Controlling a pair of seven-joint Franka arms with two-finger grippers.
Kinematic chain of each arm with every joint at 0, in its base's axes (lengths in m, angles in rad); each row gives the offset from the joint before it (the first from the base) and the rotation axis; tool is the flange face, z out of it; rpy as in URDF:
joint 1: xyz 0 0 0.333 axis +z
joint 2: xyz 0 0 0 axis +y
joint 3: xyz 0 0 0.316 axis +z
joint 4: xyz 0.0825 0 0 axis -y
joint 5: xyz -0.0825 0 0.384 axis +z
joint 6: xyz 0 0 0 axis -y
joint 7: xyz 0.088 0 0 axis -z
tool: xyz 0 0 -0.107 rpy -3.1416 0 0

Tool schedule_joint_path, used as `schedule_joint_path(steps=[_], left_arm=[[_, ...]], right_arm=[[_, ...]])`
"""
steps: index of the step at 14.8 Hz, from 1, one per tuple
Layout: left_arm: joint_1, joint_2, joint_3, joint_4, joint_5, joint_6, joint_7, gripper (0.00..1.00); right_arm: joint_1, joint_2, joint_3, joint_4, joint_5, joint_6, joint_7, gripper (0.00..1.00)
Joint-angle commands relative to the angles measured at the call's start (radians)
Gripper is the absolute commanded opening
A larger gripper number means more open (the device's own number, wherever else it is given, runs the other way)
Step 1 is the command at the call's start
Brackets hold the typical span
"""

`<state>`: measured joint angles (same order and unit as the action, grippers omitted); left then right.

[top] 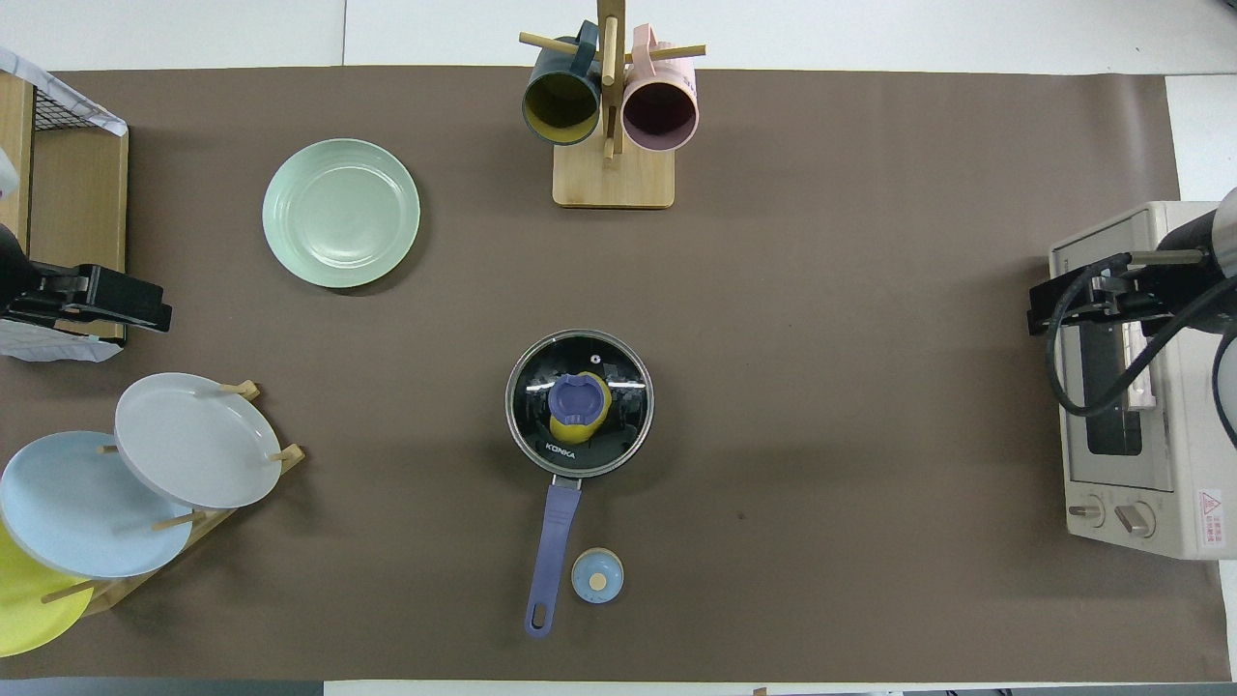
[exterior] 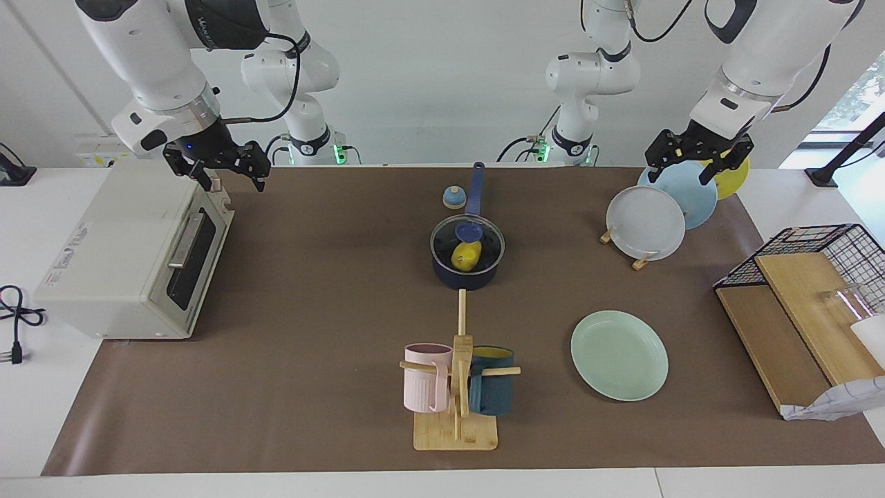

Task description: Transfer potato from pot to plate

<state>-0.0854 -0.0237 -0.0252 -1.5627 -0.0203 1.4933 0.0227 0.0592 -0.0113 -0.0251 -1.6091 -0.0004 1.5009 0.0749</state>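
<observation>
The dark navy pot [exterior: 467, 280] stands mid-mat, its long blue handle [top: 556, 541] pointing toward the robots. A glass lid [exterior: 486, 238] with a blue knob [top: 577, 396] covers it. Through the glass shows the yellow potato [exterior: 466, 256], partly under the knob in the overhead view [top: 580, 425]. The mint-green plate [exterior: 619, 355] lies bare, farther from the robots than the pot and toward the left arm's end [top: 341, 213]. My left gripper [exterior: 684, 169] hangs open near the plate rack. My right gripper [exterior: 231, 181] hangs open over the toaster oven. Neither touches anything.
A toaster oven [exterior: 131, 256] sits at the right arm's end. A wooden rack [exterior: 639, 261] holds grey-white, light blue and yellow plates. A mug tree [exterior: 456, 429] with a pink and a teal mug stands farther out than the pot. A small blue bell [exterior: 453, 198] lies beside the handle. A wire basket [exterior: 816, 242] sits at the left arm's end.
</observation>
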Motion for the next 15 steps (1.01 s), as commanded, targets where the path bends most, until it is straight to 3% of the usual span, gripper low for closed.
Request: schedule_joint_path(steps=[1, 12, 15], left_arm=[[0.006, -0.016, -0.002, -0.011, 0.014, -0.005, 0.003, 1.0], [0.006, -0.016, -0.002, -0.011, 0.014, -0.005, 0.003, 1.0], [0.006, -0.016, -0.002, -0.013, 0.014, -0.005, 0.003, 1.0]], right_arm=[[-0.004, -0.018, 0.007, -0.017, 0.002, 0.001, -0.018, 1.0], [-0.015, -0.016, 0.01, -0.017, 0.005, 0.028, -0.047, 1.0], [0.025, -0.01, 0.031, -0.017, 0.008, 0.071, -0.044, 1.0]])
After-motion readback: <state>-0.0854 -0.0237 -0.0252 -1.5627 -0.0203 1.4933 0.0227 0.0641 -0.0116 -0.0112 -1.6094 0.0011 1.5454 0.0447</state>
